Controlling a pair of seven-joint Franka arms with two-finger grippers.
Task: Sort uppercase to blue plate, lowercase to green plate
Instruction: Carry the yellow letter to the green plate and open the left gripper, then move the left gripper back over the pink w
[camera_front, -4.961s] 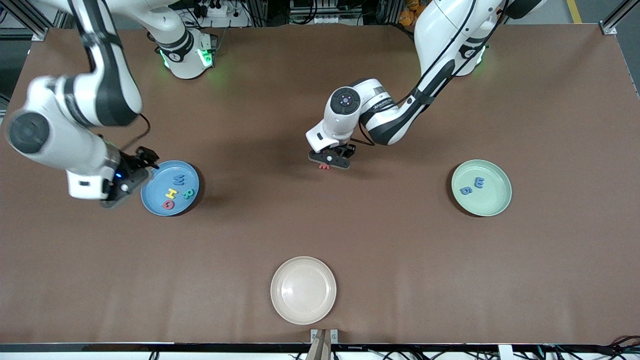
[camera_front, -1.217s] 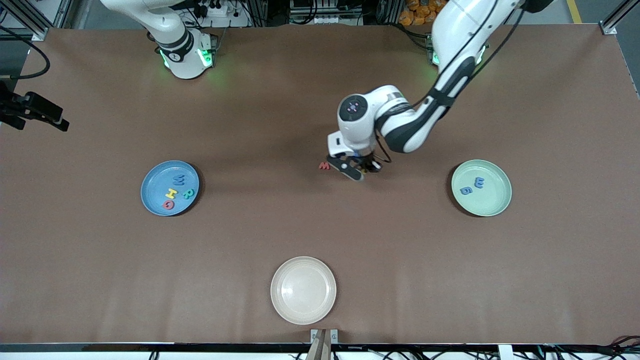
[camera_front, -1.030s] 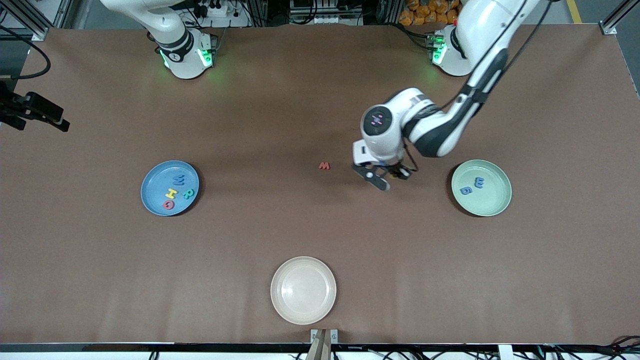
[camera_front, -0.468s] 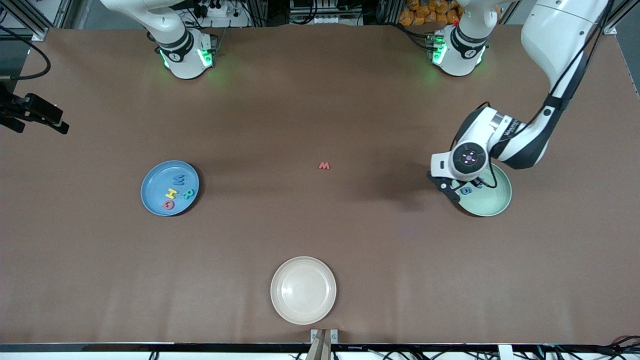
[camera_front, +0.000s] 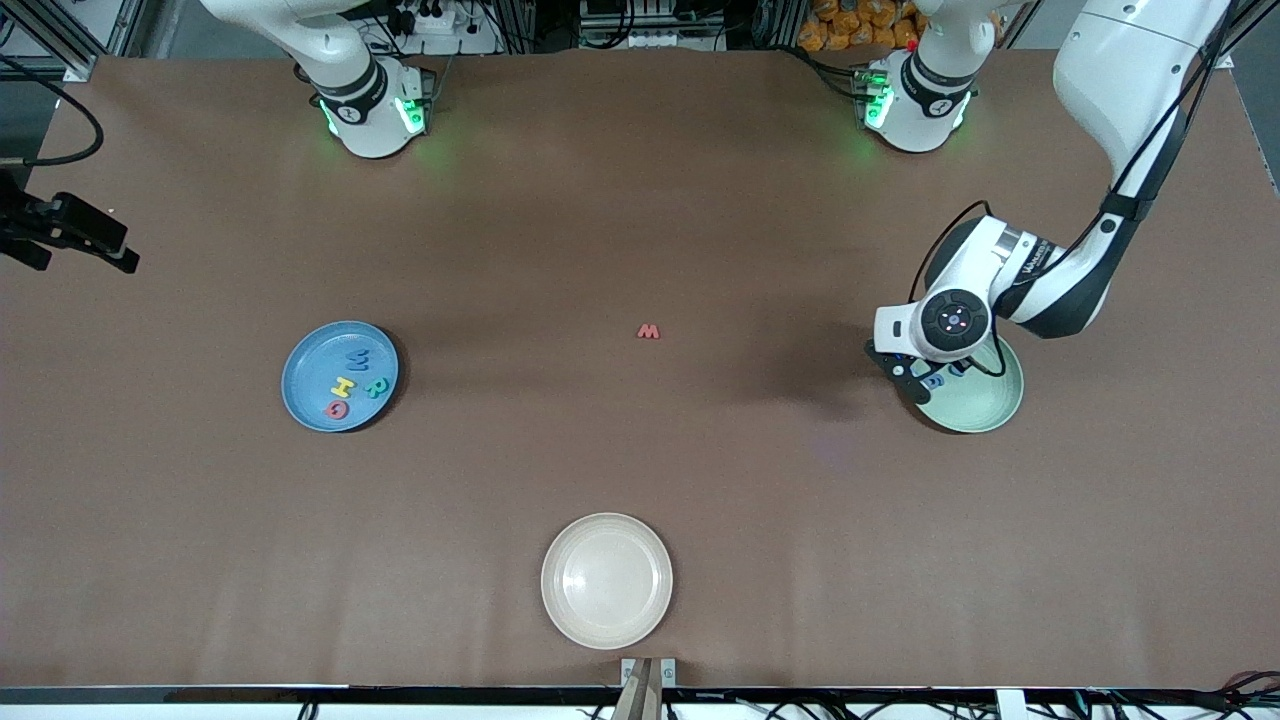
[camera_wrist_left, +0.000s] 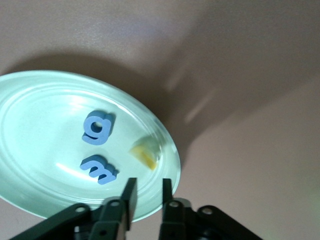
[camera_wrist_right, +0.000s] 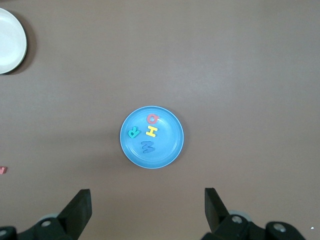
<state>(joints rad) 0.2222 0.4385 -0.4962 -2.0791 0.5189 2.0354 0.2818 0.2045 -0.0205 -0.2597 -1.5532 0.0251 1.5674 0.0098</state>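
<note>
While the cream-white plate (camera_front: 606, 580) is sitting unused nearest the front camera, both sorting plates are lying farther up the table. The blue plate (camera_front: 305, 385), toward the right arm's end, is carrying all four uppercase letters, so that half looks finished. The green plate (camera_front: 980, 408), toward the left arm's end, is holding the blue g (camera_wrist_left: 97, 128), the blue E-like letter (camera_wrist_left: 99, 169) and the small yellow letter (camera_wrist_left: 145, 152). The left gripper (camera_front: 925, 378) is hovering over that plate's rim, its fingers (camera_wrist_left: 131, 197) parting narrowly and gripping nothing, with the yellow letter lying clear of them. That suggests a drop-off. The red w (camera_front: 649, 331) is lying alone on the bare table, slightly farther off, between the two plates. It is probably the last lowercase piece to fetch. The right gripper (camera_wrist_right: 146, 210) is waiting high over the right arm's end, spread wide and empty.
</note>
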